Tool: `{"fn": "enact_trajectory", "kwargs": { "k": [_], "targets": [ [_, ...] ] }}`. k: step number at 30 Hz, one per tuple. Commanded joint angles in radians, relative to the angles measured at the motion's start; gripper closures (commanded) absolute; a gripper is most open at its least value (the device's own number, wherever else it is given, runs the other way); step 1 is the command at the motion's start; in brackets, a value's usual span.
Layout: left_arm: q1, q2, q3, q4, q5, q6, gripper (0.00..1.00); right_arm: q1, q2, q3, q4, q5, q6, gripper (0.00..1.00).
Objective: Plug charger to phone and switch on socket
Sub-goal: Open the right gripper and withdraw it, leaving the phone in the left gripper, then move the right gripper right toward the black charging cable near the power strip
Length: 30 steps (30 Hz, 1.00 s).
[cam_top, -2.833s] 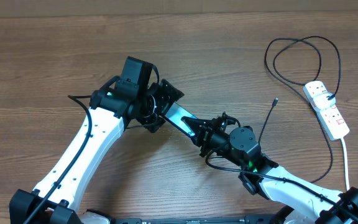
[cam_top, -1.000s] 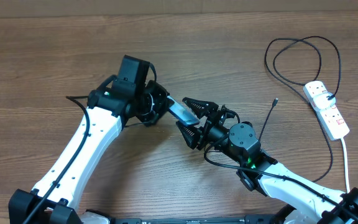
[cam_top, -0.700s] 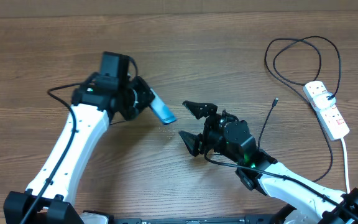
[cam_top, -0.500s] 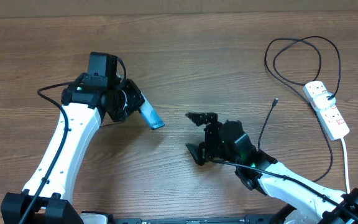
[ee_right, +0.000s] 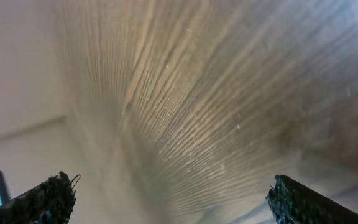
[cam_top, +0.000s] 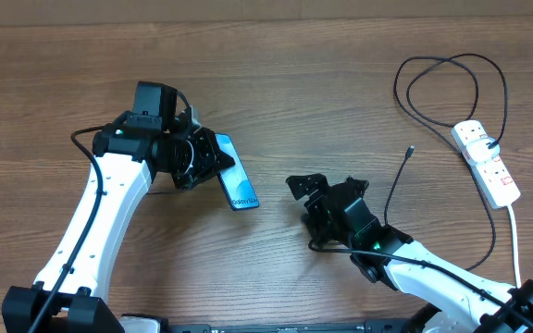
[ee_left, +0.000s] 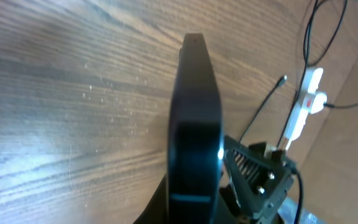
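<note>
Blue screen at about 9 o'clock from the middle of the table [cam_top: 340,83], this is the phone [cam_top: 235,183]?

Yes. The left gripper [cam_top: 209,159] is clenched on its upper end, and the phone sticks out from it toward 5 o'clock, screen up. In the left wrist camera I see it only edge-on, a dark slab over the wood. Whether it touches the table, I cannot tell.

A second ago both arms had it, no?

They did, near the middle. Since then the right gripper [cam_top: 306,213] has released it and pulled back toward 5 o'clock. Its fingers now stand wide apart with nothing between them, only wood grain in its own camera. The left arm carried the phone away toward 9 o'clock. Half a second ago the screen was steeply tilted; now it shows its writing.

And the charger [cam_top: 408,151]?

Not moved. Its small plug lies at 3 o'clock of the right gripper, apart from it, and the thin black cable loops up toward 1 o'clock. The socket [cam_top: 486,162] stays at the 3 o'clock edge, well apart from the phone.
</note>
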Motion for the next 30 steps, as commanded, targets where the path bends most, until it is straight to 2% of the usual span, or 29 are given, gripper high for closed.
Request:
{"fn": "enact_trajectory", "kwargs": {
  "k": [1, 6, 12, 14, 19, 23, 30],
  "targets": [
    [-0.003, 0.005, -0.002, -0.023, 0.064, 0.066, 0.96, 0.002, -0.011, 0.013, 0.003, 0.044, -0.266, 0.00],
    [-0.023, 0.007, -0.002, -0.045, 0.114, 0.131, 0.96, -0.004, -0.021, 0.013, 0.003, 0.041, -0.325, 0.00],
    [-0.076, 0.038, -0.002, -0.045, 0.107, 0.139, 0.96, -0.076, -0.119, 0.016, -0.045, -0.031, -0.413, 0.00],
    [-0.087, 0.063, -0.002, -0.041, 0.108, 0.139, 0.96, -0.108, -0.163, 0.023, -0.111, -0.039, -0.421, 0.00],
    [-0.091, 0.138, -0.002, -0.010, 0.138, 0.139, 0.96, -0.158, -0.301, 0.068, -0.290, -0.036, -0.560, 0.00],
    [-0.091, 0.176, -0.002, 0.031, 0.209, 0.138, 0.96, -0.161, -0.422, 0.113, -0.407, -0.017, -0.577, 0.00],
    [-0.090, 0.181, -0.002, 0.064, 0.278, 0.138, 0.96, -0.161, -0.551, 0.169, -0.746, 0.217, -0.564, 0.00]
  ]
}}
